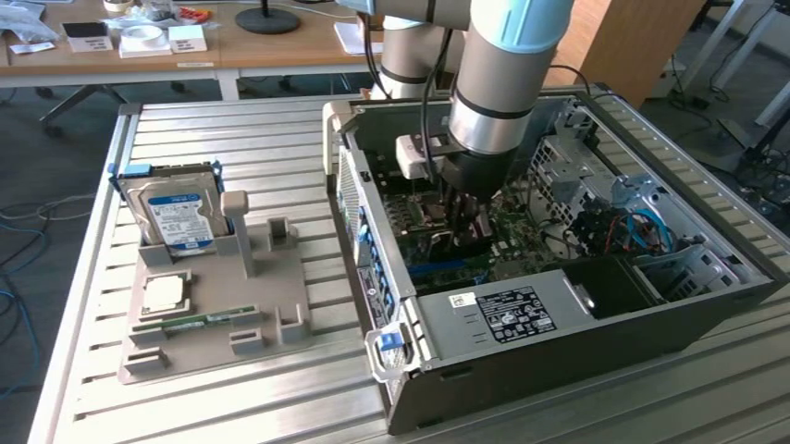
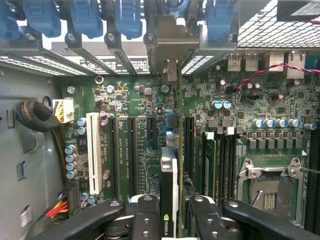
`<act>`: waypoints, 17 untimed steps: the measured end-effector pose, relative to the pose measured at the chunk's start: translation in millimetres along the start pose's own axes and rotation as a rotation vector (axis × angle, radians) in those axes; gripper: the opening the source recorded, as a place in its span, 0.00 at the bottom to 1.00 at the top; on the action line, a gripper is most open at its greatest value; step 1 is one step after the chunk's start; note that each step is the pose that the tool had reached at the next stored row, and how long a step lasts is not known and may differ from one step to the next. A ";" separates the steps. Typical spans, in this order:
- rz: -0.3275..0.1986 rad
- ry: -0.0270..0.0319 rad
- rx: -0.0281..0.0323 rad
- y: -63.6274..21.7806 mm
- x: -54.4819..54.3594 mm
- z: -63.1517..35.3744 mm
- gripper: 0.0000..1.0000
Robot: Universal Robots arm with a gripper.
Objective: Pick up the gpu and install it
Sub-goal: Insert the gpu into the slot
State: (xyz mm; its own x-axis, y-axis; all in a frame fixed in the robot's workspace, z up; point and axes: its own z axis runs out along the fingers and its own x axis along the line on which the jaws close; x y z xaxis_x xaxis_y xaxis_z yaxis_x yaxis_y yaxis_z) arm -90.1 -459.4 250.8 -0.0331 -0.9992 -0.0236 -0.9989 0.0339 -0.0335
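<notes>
- My pincer (image 2: pixel 170 212) is clamped on the gpu (image 2: pixel 169 165), one finger on each face, with the card held edge-on between them.
- The pickup is done: the gpu is off the holder and inside the open computer case (image 1: pixel 691 314), carried over the motherboard (image 2: pixel 150 135).
- In the wrist view the card's metal bracket (image 2: pixel 172 40) reaches up to the row of rear slot openings with their blue clips (image 2: pixel 85 17).
- The card stands in line with the long black slots (image 2: pixel 131 150) on the board. I cannot tell whether its lower edge is already in a slot or just above it, so I judge seating unfinished or unconfirmed.
- Obstructions close by, as I judge them: a black cable bundle (image 2: pixel 35 117) and coloured wires (image 2: pixel 57 207) at the case wall, a white slot (image 2: pixel 93 150) beside the black ones, upright memory sticks (image 2: pixel 210 165) and the bare processor socket (image 2: pixel 267 187) on the other side.
- Outside the case, on the slatted surface (image 1: pixel 247 388), the grey holder (image 1: pixel 277 277) carries a hard drive (image 1: pixel 183 217), a processor chip (image 1: pixel 165 293) and a green memory stick (image 1: pixel 198 322), all well apart from my work.
</notes>
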 end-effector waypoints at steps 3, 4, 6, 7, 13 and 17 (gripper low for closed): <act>0.000 0.0003 -0.0007 0.1 0.1 2.1 0.27; 0.000 0.0003 -0.0010 0.2 0.1 2.6 0.27; 0.000 0.0005 -0.0017 0.3 0.1 3.7 0.27; 0.000 0.0005 -0.0019 0.3 0.2 4.1 0.27; 0.000 0.0003 -0.0019 0.2 0.5 4.4 0.27; 0.000 0.0006 -0.0021 0.3 0.7 5.3 0.27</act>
State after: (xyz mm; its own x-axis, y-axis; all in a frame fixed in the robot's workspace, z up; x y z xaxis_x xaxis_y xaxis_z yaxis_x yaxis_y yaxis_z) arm -90.2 -460.0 245.4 -0.0333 -0.9992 -0.0230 -0.9989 0.0340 -0.0314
